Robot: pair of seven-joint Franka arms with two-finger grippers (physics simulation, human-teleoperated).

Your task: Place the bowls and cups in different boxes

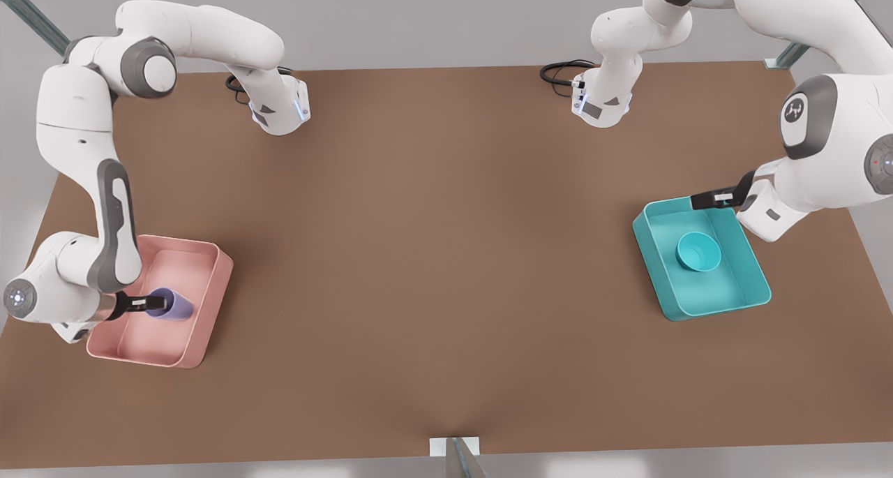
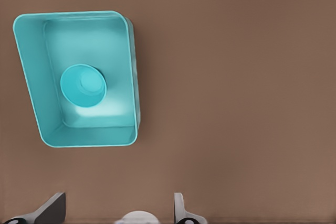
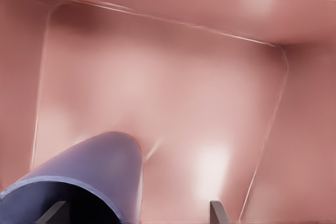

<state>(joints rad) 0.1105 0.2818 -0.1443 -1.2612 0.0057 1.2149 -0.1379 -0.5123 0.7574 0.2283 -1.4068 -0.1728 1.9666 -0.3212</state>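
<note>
the front view looks steeply down on the whole table (image 1: pixel 446 255). the left wrist view looks down from well above the teal box (image 2: pixel 31 77), the right wrist view from close inside the pink box (image 3: pixel 157 77); the front view shares both.

Cup (image 1: pixel 172 303) in left box (image 1: pixel 209 293); bowl (image 1: pixel 698 250) in right box (image 1: pixel 656 258).

Colour reference: the counter (image 1: pixel 432 255) is uniform matte brown, unpatterned. One box (image 1: pixel 209 324) is pale pink; the cup (image 1: pixel 174 305) inside it is lavender-purple. The other box (image 1: pixel 656 269) is teal; the bowl (image 1: pixel 698 251) inside it is a matching teal. Both arms are white with grey joint sections and black gripper fingers (image 1: pixel 708 199).
</note>
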